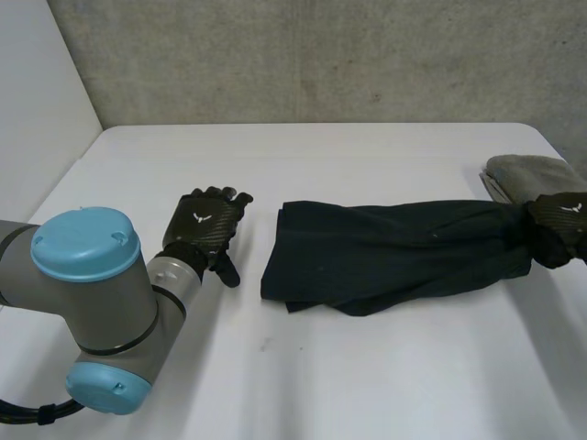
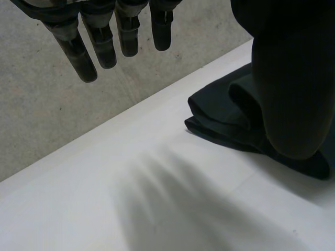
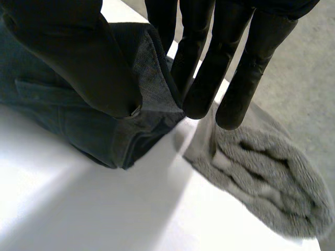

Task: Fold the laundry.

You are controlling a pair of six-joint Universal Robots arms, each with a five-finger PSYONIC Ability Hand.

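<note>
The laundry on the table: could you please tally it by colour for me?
dark cloth: 1
grey towel: 1
Total: 2

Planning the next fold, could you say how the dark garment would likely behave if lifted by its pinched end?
Probably floppy: the dark garment lies creased and bunches where the right hand pinches it, so it would likely droop. It looks thin, so probably light.
</note>
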